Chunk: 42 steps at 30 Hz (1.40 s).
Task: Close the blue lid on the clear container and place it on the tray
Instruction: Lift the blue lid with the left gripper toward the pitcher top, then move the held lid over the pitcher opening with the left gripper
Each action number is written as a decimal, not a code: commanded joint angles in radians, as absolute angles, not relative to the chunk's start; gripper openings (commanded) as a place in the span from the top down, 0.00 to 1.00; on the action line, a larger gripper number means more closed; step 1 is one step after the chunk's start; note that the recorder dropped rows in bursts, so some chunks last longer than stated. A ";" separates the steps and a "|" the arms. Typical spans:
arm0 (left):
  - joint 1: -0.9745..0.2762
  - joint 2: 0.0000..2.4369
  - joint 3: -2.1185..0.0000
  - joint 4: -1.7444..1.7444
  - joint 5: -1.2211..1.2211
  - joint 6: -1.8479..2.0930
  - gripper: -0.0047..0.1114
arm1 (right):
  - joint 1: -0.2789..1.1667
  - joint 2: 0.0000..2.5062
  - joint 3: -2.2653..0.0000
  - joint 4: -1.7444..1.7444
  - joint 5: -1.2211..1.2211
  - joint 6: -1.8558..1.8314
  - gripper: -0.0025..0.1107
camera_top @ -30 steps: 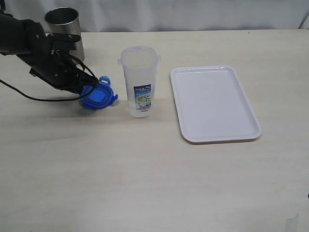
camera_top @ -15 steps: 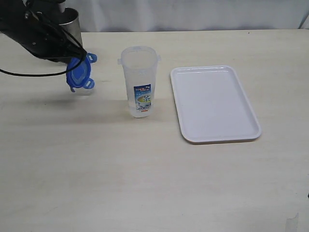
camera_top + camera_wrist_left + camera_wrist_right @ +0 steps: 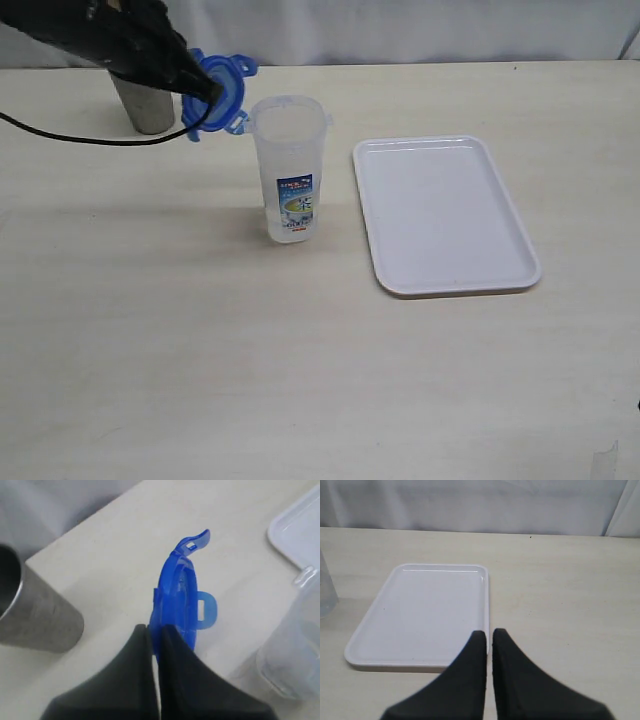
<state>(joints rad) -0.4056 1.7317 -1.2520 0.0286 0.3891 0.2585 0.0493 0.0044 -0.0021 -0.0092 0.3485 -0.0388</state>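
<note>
The blue lid [image 3: 222, 88] is held on edge by the left tool [image 3: 156, 635] beside the clear container [image 3: 290, 170]; the right tool [image 3: 489, 636] is closed, empty.

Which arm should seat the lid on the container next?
Left. Its hand grips the blue lid on edge, raised right beside the clear container's open rim. The right hand is shut, empty, and over by the tray, farther from the container.

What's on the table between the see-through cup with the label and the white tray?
Nothing. In the exterior view, only bare table shows between the clear container and the tray; they stand apart, not touching.
</note>
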 commanded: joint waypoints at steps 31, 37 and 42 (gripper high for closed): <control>-0.611 1.696 -1.259 1.335 0.542 -0.487 0.96 | 0.045 0.000 0.000 -0.012 0.346 -0.037 0.94; -0.703 1.672 -1.259 1.375 0.591 -0.457 0.96 | 0.045 0.000 0.000 -0.012 0.346 -0.037 0.94; -0.782 1.652 -1.259 1.375 0.598 -0.394 0.96 | 0.045 0.000 0.000 -0.012 0.346 -0.037 0.94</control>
